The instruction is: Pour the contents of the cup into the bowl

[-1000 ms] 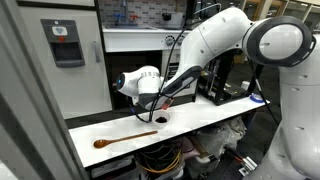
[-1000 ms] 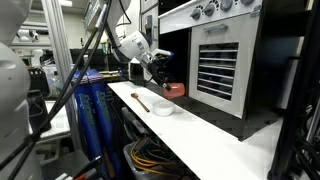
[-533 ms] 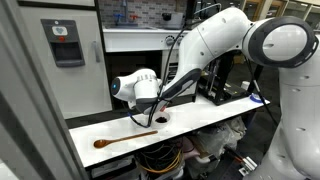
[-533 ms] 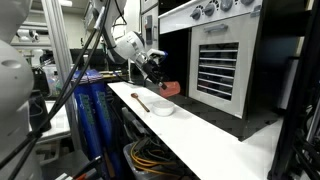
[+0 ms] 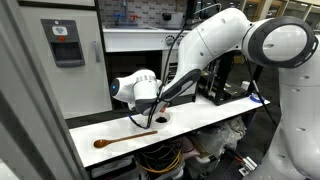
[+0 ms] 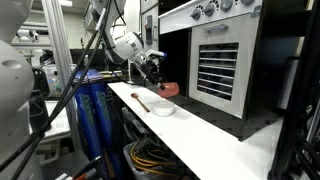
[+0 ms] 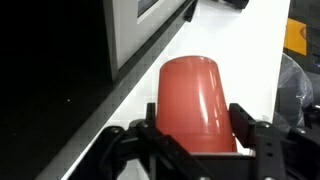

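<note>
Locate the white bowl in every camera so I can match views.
In an exterior view: the bowl sits mid-frame, just right of the wooden spoon.
In an exterior view: the bowl sits near centre, right of and below the wooden spoon.
Wrist view: not in it; the cup fills the middle.
Shared landmark: the wooden spoon, in both exterior views.

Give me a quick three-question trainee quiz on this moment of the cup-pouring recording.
1. True or false: the gripper holds the cup between its fingers.
2. What lies on the counter near the bowl? A) wooden spoon B) fork C) knife
3. Fill in: the bowl's colour is ____.
Key: 1 true; 2 A; 3 white.
</note>
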Action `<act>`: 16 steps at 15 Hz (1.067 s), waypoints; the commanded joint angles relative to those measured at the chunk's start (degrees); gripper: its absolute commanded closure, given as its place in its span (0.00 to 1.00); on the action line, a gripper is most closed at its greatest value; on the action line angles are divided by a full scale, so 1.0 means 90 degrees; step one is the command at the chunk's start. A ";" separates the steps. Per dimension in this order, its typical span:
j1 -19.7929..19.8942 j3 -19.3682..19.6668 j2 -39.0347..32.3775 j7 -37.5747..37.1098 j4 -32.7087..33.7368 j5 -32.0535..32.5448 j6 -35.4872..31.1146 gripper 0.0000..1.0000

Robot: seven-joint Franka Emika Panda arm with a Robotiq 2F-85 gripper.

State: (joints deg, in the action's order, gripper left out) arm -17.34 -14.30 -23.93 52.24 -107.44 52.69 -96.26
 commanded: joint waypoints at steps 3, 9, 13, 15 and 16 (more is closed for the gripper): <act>0.0397 -0.0064 0.0612 -0.0062 -0.0407 -0.0658 -0.0185 0.53; 0.0619 -0.0032 0.1590 -0.0111 -0.1030 -0.1478 -0.0654 0.53; 0.0713 0.0064 0.2446 -0.0045 -0.1538 -0.2119 -0.1276 0.53; 0.0718 0.0136 0.2909 0.0002 -0.1822 -0.2457 -0.1609 0.53; 0.0719 0.0181 0.3157 0.0028 -0.1982 -0.2642 -0.1828 0.53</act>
State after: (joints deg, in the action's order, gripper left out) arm -11.73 -13.54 -2.96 52.07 -119.14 33.04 -106.67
